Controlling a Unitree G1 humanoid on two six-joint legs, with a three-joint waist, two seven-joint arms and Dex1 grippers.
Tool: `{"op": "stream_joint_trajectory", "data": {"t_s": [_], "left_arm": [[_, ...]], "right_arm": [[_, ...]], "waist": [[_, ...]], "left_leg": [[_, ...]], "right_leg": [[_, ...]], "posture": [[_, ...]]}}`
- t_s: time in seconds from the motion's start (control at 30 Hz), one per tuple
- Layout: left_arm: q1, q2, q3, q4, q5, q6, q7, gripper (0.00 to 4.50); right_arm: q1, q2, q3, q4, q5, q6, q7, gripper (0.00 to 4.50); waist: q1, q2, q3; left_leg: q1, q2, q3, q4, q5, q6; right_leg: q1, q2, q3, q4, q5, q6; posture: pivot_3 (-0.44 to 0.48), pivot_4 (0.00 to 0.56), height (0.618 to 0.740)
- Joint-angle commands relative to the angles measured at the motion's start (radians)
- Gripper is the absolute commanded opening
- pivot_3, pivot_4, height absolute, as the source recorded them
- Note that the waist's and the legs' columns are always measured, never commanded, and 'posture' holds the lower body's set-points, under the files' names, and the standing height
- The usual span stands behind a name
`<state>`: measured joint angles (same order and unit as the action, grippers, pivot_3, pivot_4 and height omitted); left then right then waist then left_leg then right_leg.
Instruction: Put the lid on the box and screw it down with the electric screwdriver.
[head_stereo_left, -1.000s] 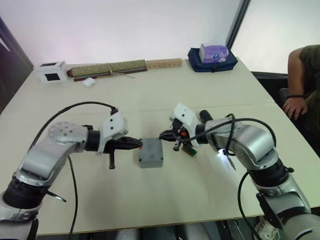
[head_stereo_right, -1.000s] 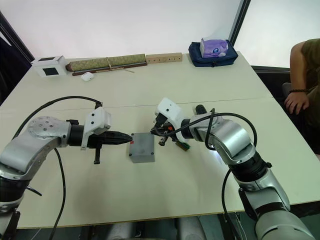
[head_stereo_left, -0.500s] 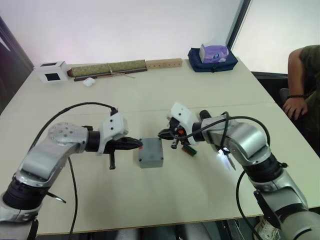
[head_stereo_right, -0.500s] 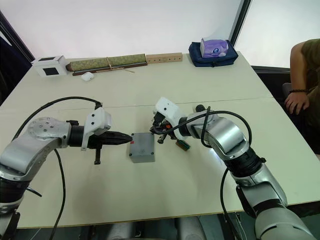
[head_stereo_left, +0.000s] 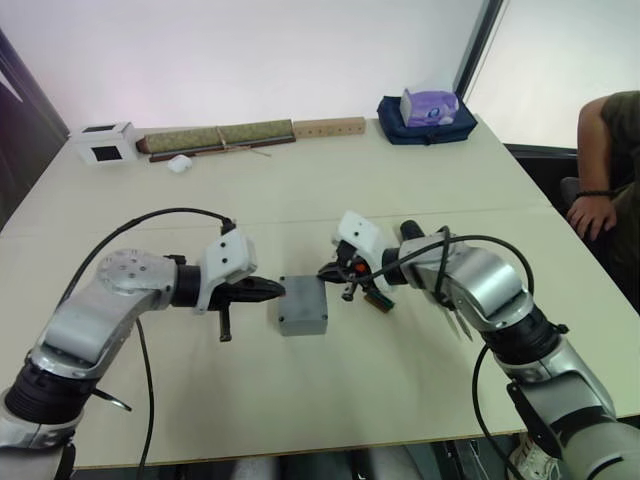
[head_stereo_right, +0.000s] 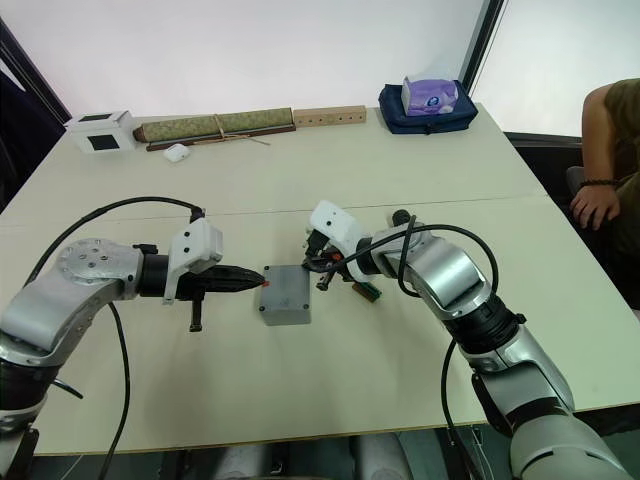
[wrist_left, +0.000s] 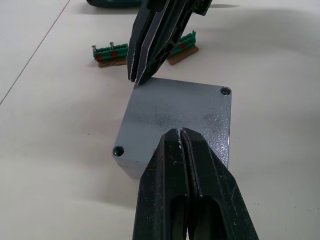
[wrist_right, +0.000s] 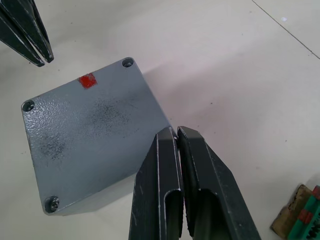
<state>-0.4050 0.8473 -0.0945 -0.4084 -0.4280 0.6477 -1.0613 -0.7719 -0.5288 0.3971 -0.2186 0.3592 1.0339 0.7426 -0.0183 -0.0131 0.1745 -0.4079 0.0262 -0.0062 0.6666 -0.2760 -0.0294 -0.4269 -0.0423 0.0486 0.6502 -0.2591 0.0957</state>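
Note:
The grey box (head_stereo_left: 302, 306) stands mid-table with the lid (wrist_right: 90, 130) lying flat on it, red mark (wrist_right: 87, 80) up and screw holes at the corners. My left gripper (head_stereo_left: 278, 290) is shut, its tips at the lid's left edge. My right gripper (head_stereo_left: 325, 272) is also shut and empty, its tips at the lid's far right corner. Each wrist view shows the other gripper's tips across the lid. The dark body of the electric screwdriver (wrist_left: 115, 2) lies beyond a green terminal block (wrist_left: 107, 54), mostly hidden under my right forearm.
The green terminal block (head_stereo_left: 378, 298) lies just right of the box. Along the far edge are a white carton (head_stereo_left: 103, 143), a long mat roll (head_stereo_left: 215, 135), a wood strip (head_stereo_left: 327, 127) and a blue bag with tissues (head_stereo_left: 425, 110). A person's arm (head_stereo_left: 600, 150) is at the right.
My right gripper has edged left, closer to the box's corner. The bright glow beside my right forearm no longer shows. The left gripper and box have stayed put.

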Motion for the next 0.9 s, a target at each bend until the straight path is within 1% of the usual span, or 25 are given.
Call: {"op": "stream_joint_trajectory", "data": {"t_s": [0.03,0.07,0.1,0.17,0.23,0.27,0.3,0.43,0.47,0.53,0.63,0.77,0.9], "left_arm": [[-0.004,0.003,0.021,-0.032,-0.017,-0.006,0.003,0.0],[-0.004,0.002,0.021,-0.033,-0.017,-0.006,0.003,0.0],[-0.005,0.002,0.02,-0.034,-0.018,-0.005,0.003,0.0],[-0.007,-0.001,0.017,-0.033,-0.019,-0.006,0.002,0.0],[-0.012,-0.006,0.014,-0.03,-0.018,-0.006,0.002,0.0],[-0.015,-0.01,0.012,-0.029,-0.019,-0.007,0.001,0.0],[-0.018,-0.013,0.011,-0.028,-0.02,-0.008,0.0,0.0],[-0.03,-0.029,0.004,-0.023,-0.022,-0.014,-0.006,0.0],[-0.036,-0.037,0.001,-0.02,-0.022,-0.018,-0.007,0.0],[-0.045,-0.049,-0.004,-0.016,-0.022,-0.021,-0.007,0.0],[-0.057,-0.062,-0.012,-0.014,-0.022,-0.028,-0.009,0.0],[-0.08,-0.094,-0.014,-0.012,-0.035,-0.039,-0.014,0.0],[-0.089,-0.105,-0.015,-0.013,-0.041,-0.045,-0.023,0.0]], "right_arm": [[-0.004,0.005,-0.003,-0.011,-0.005,-0.006,0.011,1.54],[-0.006,0.003,-0.011,-0.021,0.002,0.003,0.015,1.96],[-0.008,0.002,-0.017,-0.03,0.007,0.01,0.017,2.5],[-0.022,-0.008,-0.047,-0.054,0.024,0.036,0.02,3.27],[-0.04,-0.031,-0.084,-0.077,0.038,0.064,0.024,4.14],[-0.052,-0.046,-0.106,-0.084,0.043,0.082,0.025,4.4],[-0.063,-0.061,-0.124,-0.086,0.046,0.097,0.024,4.47],[-0.125,-0.177,-0.172,-0.047,0.045,0.222,0.025,4.47],[-0.146,-0.238,-0.154,-0.023,0.032,0.258,0.036,4.47],[-0.172,-0.325,-0.118,0.007,0.016,0.298,0.054,4.47],[-0.198,-0.418,-0.047,0.049,0.011,0.347,0.09,4.47],[-0.221,-0.468,0.033,0.143,-0.013,0.382,0.112,4.47],[-0.247,-0.472,0.08,0.198,-0.001,0.42,0.145,4.47]], "waist": [[0.0,0.0,0.0],[0.0,0.0,0.0],[0.0,0.0,0.0],[0.0,0.0,0.0],[0.0,0.0,0.0],[0.001,0.0,0.0],[0.001,0.0,0.0],[0.004,0.0,0.0],[0.004,0.0,0.0],[0.007,0.0,0.0],[0.002,0.0,0.0],[-0.005,0.0,0.0],[-0.003,0.001,0.0]], "left_leg": [[0.0,0.0,0.0,0.0,0.0,0.0],[0.0,0.0,0.0,0.0,0.0,0.0],[0.0,0.0,0.0,0.0,0.0,0.0],[0.0,0.0,0.0,0.0,0.0,0.0],[0.0,0.0,0.0,0.0,0.0,0.0],[0.0,0.0,0.0,0.0,0.0,0.0],[0.0,0.0,0.0,0.0,0.0,0.0],[0.0,0.0,0.0,0.0,0.0,0.0],[0.0,0.0,0.0,0.0,0.0,0.0],[0.0,-0.001,0.0,0.0,0.0,0.0],[0.0,-0.001,0.001,0.0,0.0,0.0],[0.0,0.0,0.001,0.0,0.0,0.0],[0.0,0.0,0.001,0.0,0.0,0.0]], "right_leg": [[0.0,0.0,0.0,0.0,0.0,0.0],[0.0,0.0,0.0,0.0,0.0,0.0],[0.0,0.0,0.0,0.0,0.0,0.0],[0.0,0.0,0.0,0.0,0.0,0.0],[0.0,0.0,0.0,0.0,0.0,0.0],[0.0,0.0,0.0,0.0,0.0,0.0],[0.0,0.0,0.0,0.0,0.0,0.0],[0.0,-0.001,0.0,0.0,0.0,0.0],[0.0,-0.001,0.0,0.0,0.0,0.0],[0.0,-0.002,0.0,0.0,0.0,0.0],[0.0,-0.002,0.0,-0.001,0.0,0.0],[0.0,0.0,0.0,-0.001,0.0,0.0],[0.0,0.0,0.001,-0.001,0.0,0.0]], "posture": [[0.0,0.15,0.74],[0.0,0.15,0.74],[0.0,0.15,0.74],[0.0,0.15,0.74],[0.0,0.15,0.74],[0.0,0.15,0.74],[0.0,0.15,0.74],[0.0,0.15,0.74],[0.0,0.15,0.74],[0.0,0.15,0.74],[0.0,0.15,0.74],[0.0,0.15,0.74],[0.0,0.15,0.74]]}}
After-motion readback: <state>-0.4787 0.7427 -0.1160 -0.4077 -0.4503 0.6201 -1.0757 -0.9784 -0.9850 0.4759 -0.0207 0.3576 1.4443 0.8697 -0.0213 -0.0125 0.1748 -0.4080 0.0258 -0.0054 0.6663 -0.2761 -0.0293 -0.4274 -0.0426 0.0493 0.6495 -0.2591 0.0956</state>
